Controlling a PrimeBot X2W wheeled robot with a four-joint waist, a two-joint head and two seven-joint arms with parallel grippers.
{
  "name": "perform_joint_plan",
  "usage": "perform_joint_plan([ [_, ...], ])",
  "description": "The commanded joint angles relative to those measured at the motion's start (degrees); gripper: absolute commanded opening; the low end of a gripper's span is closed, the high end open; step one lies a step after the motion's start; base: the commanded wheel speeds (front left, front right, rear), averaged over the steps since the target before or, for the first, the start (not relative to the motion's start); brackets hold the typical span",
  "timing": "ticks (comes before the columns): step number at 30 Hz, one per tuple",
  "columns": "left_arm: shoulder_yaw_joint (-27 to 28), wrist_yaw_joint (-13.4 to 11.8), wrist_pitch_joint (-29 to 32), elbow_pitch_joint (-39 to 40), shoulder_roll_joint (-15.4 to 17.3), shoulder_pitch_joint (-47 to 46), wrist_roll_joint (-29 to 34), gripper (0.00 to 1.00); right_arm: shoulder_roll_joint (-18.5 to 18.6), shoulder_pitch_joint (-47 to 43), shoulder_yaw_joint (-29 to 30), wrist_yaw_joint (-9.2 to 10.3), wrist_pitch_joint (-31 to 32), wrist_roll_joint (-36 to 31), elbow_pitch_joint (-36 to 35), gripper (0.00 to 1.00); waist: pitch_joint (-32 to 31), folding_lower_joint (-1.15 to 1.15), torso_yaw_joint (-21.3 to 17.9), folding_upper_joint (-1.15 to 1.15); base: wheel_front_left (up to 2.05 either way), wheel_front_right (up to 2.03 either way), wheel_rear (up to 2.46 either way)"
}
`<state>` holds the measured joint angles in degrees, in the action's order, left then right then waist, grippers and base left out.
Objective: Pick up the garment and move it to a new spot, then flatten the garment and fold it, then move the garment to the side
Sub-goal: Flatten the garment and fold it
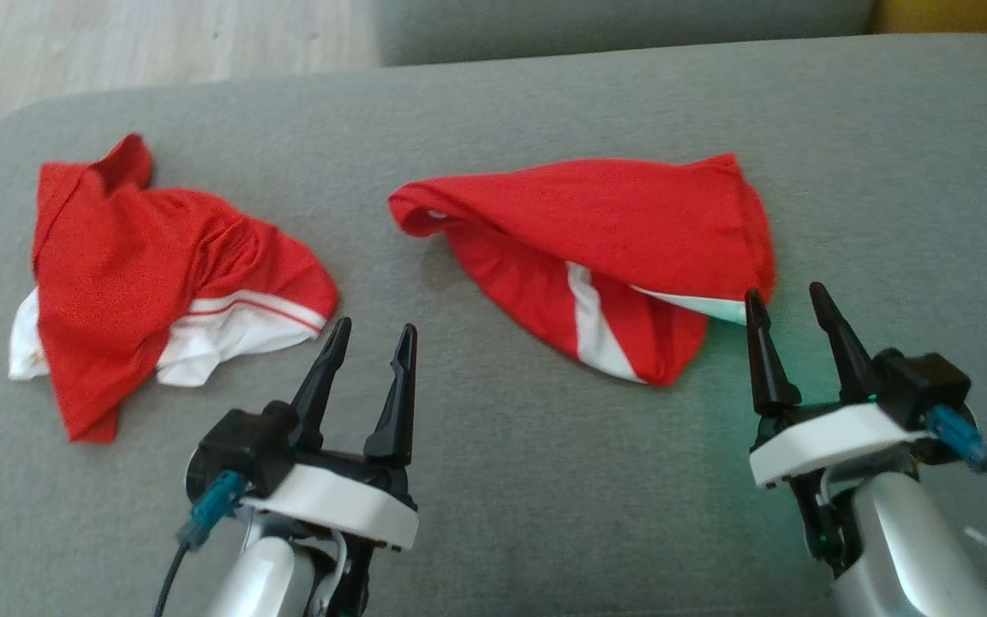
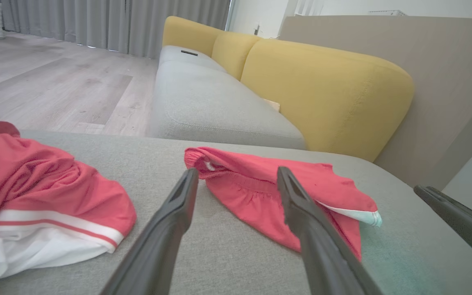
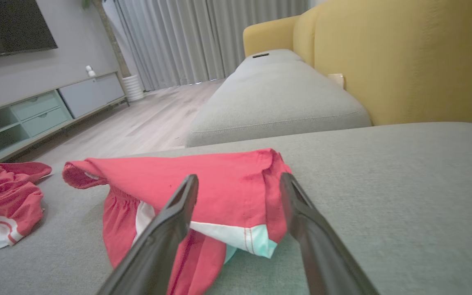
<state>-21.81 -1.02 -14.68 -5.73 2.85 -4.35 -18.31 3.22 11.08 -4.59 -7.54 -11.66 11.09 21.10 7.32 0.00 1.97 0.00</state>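
Two red-and-white garments lie well apart on the grey cushion (image 1: 545,514): the garment (image 1: 596,248) just ahead of the right gripper (image 1: 785,291), a second garment (image 1: 142,274) beside the left gripper (image 1: 373,327). Both grippers stand wide open, holding nothing. The right wrist view adds a low cabinet (image 3: 35,110).

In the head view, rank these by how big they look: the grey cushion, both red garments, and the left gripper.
1. Grey cushion.
2. Left red garment and right red garment, too alike to rank.
3. Left gripper, smallest, though nearest the camera.
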Motion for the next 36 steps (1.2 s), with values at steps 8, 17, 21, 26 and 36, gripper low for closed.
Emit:
perform_joint_plan([
  [8, 1.0, -0.1, -0.3, 1.4, 0.0, -3.3, -0.2, 1.00, -0.1, 5.7, 2.4, 0.05, 1.2, -1.6, 6.1, 1.00, 2.8, 0.00, 4.4, 0.00, 0.00, 0.00, 0.00],
  [17, 1.1, -0.2, -0.3, 1.4, 0.0, -3.5, 0.0, 1.00, -0.2, 8.6, 1.5, 0.05, 1.7, 0.7, 13.3, 0.00, 3.3, 0.00, 4.8, 0.00, 0.00, 0.00, 0.00],
  [21, 1.2, -0.3, -0.3, 1.0, 0.0, -3.4, 0.1, 1.00, 0.0, 10.0, 0.5, 0.05, 0.1, 1.4, 13.3, 0.00, 2.5, 0.00, 4.3, 0.00, 0.00, 0.00, 0.00],
  [26, 1.0, -0.3, -0.3, 0.9, 0.0, -3.1, 0.0, 1.00, 1.8, 13.4, 0.0, 0.05, -0.4, 2.3, 8.4, 0.00, 1.3, 0.00, 4.1, 0.00, 0.00, 0.00, 0.00],
  [36, -1.1, -0.4, -0.3, 1.4, 0.0, -4.0, -1.4, 1.00, 9.0, 29.4, 0.8, 0.05, 11.5, 3.7, 1.6, 0.00, 2.3, 0.00, 8.0, 0.00, 0.00, 0.00, 0.00],
])
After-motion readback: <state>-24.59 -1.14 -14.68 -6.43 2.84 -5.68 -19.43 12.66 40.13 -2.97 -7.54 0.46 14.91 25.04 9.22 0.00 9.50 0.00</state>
